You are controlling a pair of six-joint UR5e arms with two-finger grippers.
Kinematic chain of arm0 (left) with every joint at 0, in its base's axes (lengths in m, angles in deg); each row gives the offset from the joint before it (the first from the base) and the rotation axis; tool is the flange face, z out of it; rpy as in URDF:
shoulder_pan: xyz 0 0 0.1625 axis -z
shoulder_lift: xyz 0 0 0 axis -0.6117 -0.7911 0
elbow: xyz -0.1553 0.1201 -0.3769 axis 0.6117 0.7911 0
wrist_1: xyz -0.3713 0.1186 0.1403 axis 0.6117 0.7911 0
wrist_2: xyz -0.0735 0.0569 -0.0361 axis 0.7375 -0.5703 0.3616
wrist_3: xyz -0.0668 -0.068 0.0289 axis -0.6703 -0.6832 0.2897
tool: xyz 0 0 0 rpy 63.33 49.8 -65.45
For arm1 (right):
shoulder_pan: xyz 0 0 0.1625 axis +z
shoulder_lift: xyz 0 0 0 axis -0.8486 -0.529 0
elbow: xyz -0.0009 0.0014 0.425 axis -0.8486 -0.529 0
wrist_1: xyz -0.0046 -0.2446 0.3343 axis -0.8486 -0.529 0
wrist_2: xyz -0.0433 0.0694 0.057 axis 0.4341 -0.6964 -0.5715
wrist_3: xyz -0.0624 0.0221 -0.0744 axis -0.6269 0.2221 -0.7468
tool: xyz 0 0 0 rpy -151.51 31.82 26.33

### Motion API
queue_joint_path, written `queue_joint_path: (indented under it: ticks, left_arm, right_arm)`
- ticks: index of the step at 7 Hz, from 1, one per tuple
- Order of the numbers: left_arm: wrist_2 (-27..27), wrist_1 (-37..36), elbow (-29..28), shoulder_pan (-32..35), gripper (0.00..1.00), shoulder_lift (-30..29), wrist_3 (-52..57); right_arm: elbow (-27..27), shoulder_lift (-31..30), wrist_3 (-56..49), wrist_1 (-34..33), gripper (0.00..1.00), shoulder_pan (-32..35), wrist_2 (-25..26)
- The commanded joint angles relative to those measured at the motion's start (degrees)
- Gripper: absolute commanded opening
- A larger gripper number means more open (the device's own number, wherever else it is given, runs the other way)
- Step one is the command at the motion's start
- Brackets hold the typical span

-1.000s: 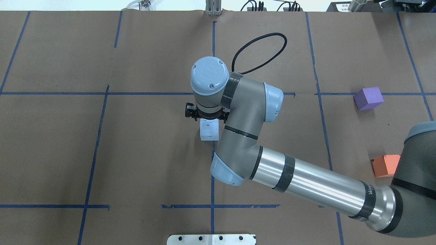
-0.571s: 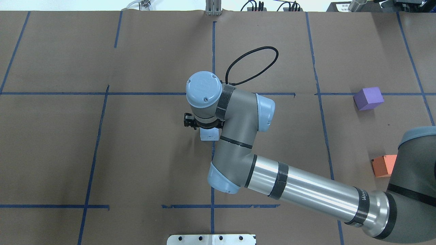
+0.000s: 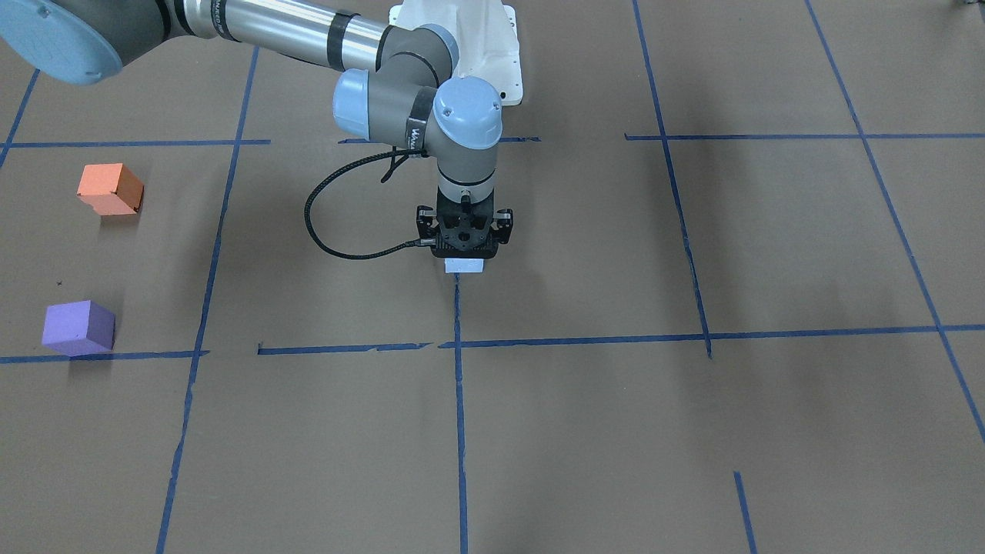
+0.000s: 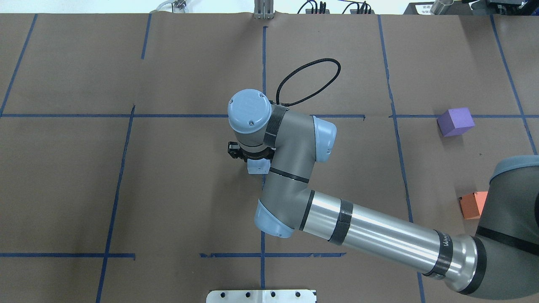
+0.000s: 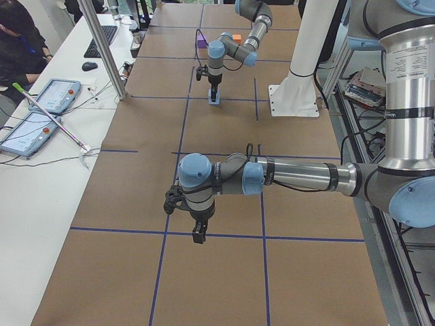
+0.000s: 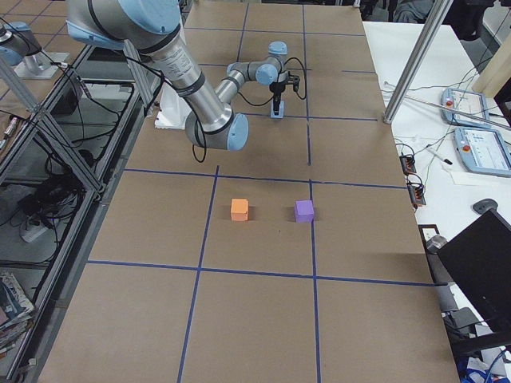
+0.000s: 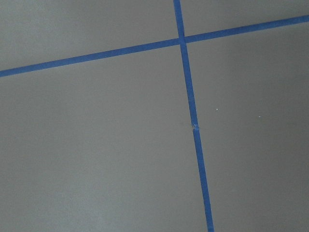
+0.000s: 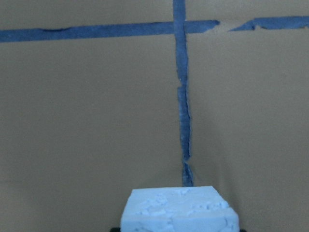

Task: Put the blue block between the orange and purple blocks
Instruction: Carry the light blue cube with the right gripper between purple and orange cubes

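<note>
Blue-taped brown-paper worktop (image 4: 84, 189): right pincer (image 3: 465, 256) sits over the central blue block (image 4: 258, 167), perhaps clamped, I cannot tell; orange block (image 4: 470, 205) and purple block (image 4: 455, 121) toward 3 o'clock

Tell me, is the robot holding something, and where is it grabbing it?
It cannot be told. The right gripper is low over the blue block, but its jaws are hidden at the block's top, so no grip shows.

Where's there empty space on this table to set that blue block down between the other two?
The strip of brown paper between the orange block and the purple block is bare and looks wide enough. The crowded spot is mid-table, where the right gripper stands over the blue block.
</note>
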State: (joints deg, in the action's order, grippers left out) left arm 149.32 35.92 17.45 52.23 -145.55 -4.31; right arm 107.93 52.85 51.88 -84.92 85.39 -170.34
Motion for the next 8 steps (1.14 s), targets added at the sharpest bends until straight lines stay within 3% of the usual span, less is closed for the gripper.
queue_joint_path:
  ticks: [1,2,5,6,7,8]
  left_arm:
    - [0.00,0.00,0.00,-0.03,1.00,0.09,0.00]
    - [0.00,0.00,0.00,-0.03,1.00,0.00,0.00]
    - [0.00,0.00,0.17,-0.03,1.00,0.00,0.00]
    - [0.00,0.00,0.26,-0.03,1.00,0.00,0.00]
    - [0.00,0.00,0.26,-0.03,1.00,0.00,0.00]
    - [0.00,0.00,0.26,-0.03,1.00,0.00,0.00]
  right_arm:
    - [1.00,-0.41,-0.26,-0.36,0.34,3.24,-2.64]
    - [3.61,-3.47,-2.96,-1.14,0.34,5.44,-4.40]
    - [25.37,-23.12,-22.60,-9.66,0.35,13.69,-7.31]
    - [31.18,-32.58,-27.63,-8.46,0.35,16.33,-7.15]
    - [33.50,-39.12,-29.86,-4.79,0.35,19.14,-8.54]
    - [33.26,-46.66,-31.79,4.47,0.35,22.56,-11.59]
